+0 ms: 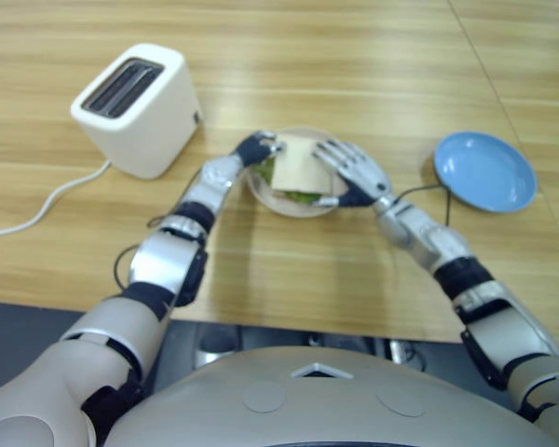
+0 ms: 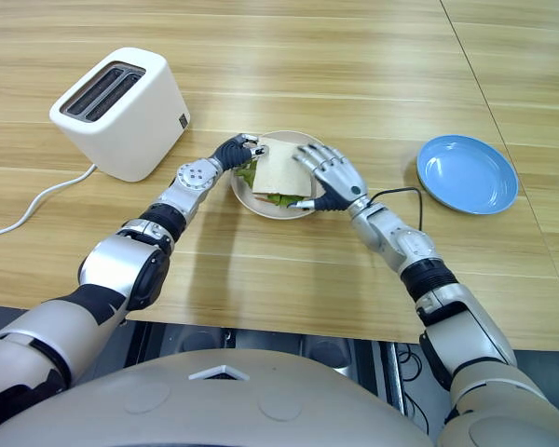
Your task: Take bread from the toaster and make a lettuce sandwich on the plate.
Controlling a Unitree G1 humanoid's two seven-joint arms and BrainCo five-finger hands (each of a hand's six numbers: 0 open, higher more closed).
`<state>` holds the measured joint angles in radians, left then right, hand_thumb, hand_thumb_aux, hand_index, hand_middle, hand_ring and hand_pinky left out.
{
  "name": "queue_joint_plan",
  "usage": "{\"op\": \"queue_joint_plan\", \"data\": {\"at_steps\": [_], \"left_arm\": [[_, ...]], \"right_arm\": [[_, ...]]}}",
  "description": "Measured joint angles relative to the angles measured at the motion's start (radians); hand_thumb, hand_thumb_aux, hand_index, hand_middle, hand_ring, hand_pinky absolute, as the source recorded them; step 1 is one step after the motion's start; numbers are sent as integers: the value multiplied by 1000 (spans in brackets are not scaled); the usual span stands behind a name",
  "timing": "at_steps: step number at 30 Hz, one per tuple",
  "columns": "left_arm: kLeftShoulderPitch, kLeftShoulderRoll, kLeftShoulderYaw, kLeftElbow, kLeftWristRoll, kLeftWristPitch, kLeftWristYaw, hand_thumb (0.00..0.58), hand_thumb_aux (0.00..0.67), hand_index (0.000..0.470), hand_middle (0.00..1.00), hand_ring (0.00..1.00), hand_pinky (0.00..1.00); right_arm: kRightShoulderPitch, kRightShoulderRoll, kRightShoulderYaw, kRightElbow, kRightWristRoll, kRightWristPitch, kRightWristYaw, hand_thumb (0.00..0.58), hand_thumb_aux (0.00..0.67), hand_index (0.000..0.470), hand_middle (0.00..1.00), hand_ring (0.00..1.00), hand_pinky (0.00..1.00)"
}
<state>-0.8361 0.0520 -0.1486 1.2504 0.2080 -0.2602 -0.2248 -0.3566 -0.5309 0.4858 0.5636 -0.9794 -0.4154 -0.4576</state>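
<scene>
A white toaster (image 1: pixel 135 107) stands at the table's left, its slots dark. A pale plate (image 2: pixel 261 206) in the middle carries a sandwich: a top bread slice (image 2: pixel 279 168) over green lettuce (image 2: pixel 278 198) that peeks out at the near edge. My left hand (image 2: pixel 233 151) is at the sandwich's far left corner, fingers curled onto the bread's edge. My right hand (image 2: pixel 334 172) lies on the slice's right side, its fingers spread and uncurled over the bread.
An empty blue plate (image 1: pixel 484 172) sits to the right of the sandwich. The toaster's white cable (image 1: pixel 37 209) trails off to the left. A thin dark cable (image 2: pixel 391 193) loops beside my right wrist. Bare wooden table lies beyond the plates.
</scene>
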Motion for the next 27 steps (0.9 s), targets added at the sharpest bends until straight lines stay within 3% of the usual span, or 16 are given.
{"op": "queue_joint_plan", "data": {"at_steps": [4, 10, 11, 12, 13, 14, 15, 19, 23, 27], "left_arm": [[-2, 1, -14, 2, 33, 15, 30, 580, 670, 460, 1000, 1000, 1000], [-2, 3, -24, 19, 68, 36, 62, 580, 670, 460, 1000, 1000, 1000], [-2, 5, -25, 22, 72, 37, 67, 538, 489, 336, 1000, 1000, 1000], [-1, 8, -26, 26, 75, 35, 73, 357, 255, 175, 1000, 1000, 1000], [-1, 11, -27, 28, 78, 33, 77, 0, 0, 0, 506, 506, 506], [2, 16, -28, 29, 83, 25, 91, 0, 0, 0, 506, 506, 506], [8, 19, -28, 28, 87, 11, 115, 0, 0, 0, 0, 0, 0], [41, 52, -14, -9, 88, -54, 225, 0, 0, 0, 0, 0, 0], [67, 149, 45, -245, 81, -148, 351, 0, 0, 0, 0, 0, 0], [182, 213, 79, -495, 82, -150, 402, 0, 0, 0, 0, 0, 0]], "right_arm": [[-32, 6, 54, 16, -54, 32, 6, 0, 0, 0, 0, 0, 0], [-107, 79, 135, 195, -94, 58, -46, 0, 0, 0, 0, 0, 0], [-119, 88, 145, 219, -94, 60, -52, 0, 0, 0, 0, 0, 0], [-128, 100, 150, 241, -94, 60, -55, 0, 0, 0, 0, 0, 0], [-130, 105, 153, 254, -94, 60, -57, 0, 0, 0, 0, 0, 0], [-140, 118, 155, 283, -91, 58, -59, 0, 0, 0, 0, 0, 0], [-157, 135, 157, 316, -90, 59, -60, 0, 0, 0, 0, 0, 0], [-188, 170, 167, 384, -87, 61, -80, 0, 0, 0, 0, 0, 0], [-195, 173, 180, 425, -87, 61, -96, 0, 0, 0, 0, 0, 0], [-193, 170, 188, 442, -76, 57, -116, 0, 0, 0, 0, 0, 0]]}}
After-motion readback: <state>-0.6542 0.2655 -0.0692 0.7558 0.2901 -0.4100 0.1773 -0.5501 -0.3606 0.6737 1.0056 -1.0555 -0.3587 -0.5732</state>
